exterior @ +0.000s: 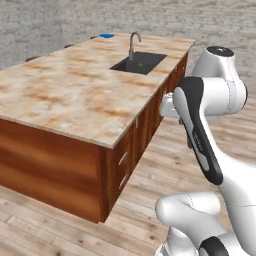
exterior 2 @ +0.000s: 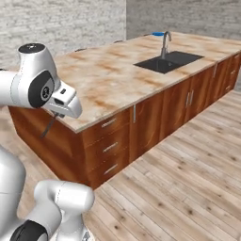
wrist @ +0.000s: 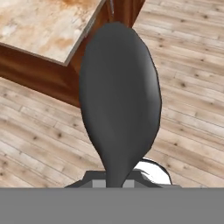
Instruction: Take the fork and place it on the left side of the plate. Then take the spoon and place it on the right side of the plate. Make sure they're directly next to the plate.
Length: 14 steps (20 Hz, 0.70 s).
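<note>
Gripper [wrist: 114,183]: jaws clamped together on the thin neck of the spoon [wrist: 119,96]. In the hand view you see its dark grey bowl standing from the fingertips toward 12 o'clock, covering the middle of the view.

Right base view: the gripper [exterior 2: 57,115] sits at 9 o'clock, just off the near corner of the island counter [exterior 2: 108,75]. The spoon [exterior 2: 48,127] hangs from it as a thin dark sliver slanting toward 7 o'clock, in front of the cabinet's end panel. You cannot tell whether it touches the panel.

Edges:
- Hand view: the counter corner lies at 11 o'clock of the spoon bowl, with the brown cabinet face below it. The bowl is over the plank floor [wrist: 192,87], not over the top.
- Left base view: the counter [exterior: 75,90] runs from 8 o'clock up to 1 o'clock, and its near corner is at 6 o'clock of the slab.
- The sink [exterior: 139,62] with its faucet [exterior: 133,42] is cut in near the far end, close to the long edge on the robot's side.
- A small blue thing [exterior: 106,35] sits at the far edge, at 12 o'clock; you cannot tell what it is.

Open room:
- The counter top between the near corner and the sink is bare marble.
- In the right base view the floor [exterior 2: 179,179] from 3 to 6 o'clock is open planks alongside the drawer fronts [exterior 2: 110,146].
</note>
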{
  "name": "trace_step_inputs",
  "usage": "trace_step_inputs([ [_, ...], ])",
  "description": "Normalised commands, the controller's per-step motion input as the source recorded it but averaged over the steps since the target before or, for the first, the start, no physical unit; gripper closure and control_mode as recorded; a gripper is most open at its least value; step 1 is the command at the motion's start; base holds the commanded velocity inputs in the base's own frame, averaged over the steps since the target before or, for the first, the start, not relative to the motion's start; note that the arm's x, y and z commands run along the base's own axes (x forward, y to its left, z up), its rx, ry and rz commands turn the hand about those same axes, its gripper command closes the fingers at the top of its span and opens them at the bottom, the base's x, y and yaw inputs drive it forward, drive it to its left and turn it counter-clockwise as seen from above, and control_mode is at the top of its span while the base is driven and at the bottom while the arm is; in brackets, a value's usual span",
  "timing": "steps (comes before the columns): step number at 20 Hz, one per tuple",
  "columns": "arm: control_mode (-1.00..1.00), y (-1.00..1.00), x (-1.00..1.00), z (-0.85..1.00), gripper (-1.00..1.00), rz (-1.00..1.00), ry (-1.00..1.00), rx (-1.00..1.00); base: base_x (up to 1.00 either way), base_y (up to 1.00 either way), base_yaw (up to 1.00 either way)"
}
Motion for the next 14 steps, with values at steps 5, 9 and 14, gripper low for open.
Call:
trace_step_inputs([
  [5, 1.00, 0.00, 0.00, 0.00, 1.00, 0.00, 0.00, 0.00, -0.01, 1.00, -0.30],
  [9, 1.00, 0.00, 0.00, 0.00, 1.00, 0.00, 0.00, 0.00, 0.08, 1.00, -0.31],
  [14, 1.00, 0.00, 0.00, 0.00, 1.00, 0.00, 0.00, 0.00, 0.04, 1.00, -0.31],
])
